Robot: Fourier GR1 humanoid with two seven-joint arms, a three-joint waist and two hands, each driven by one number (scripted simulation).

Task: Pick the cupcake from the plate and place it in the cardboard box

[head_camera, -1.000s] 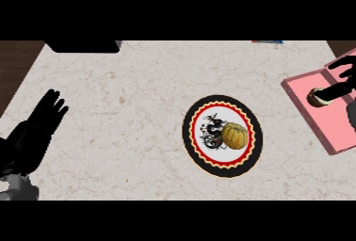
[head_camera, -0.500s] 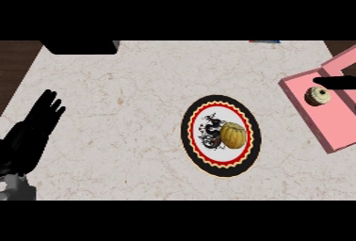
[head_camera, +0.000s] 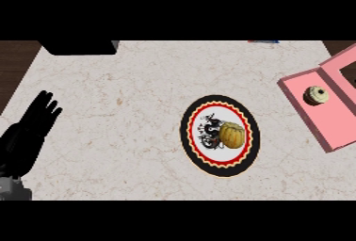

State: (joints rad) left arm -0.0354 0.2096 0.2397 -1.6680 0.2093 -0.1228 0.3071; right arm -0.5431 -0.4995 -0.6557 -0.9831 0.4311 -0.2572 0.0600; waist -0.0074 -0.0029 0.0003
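The left hand rests near the view's left edge, open, a black shape that lies slantwise from lower left to upper right. Its fingers are straight and held close together, their tips pointing up and a little to the right, and they curl round nothing. Below the hand, the wrist runs down into the grey left forearm, of which only a short piece shows in the lower-left corner.
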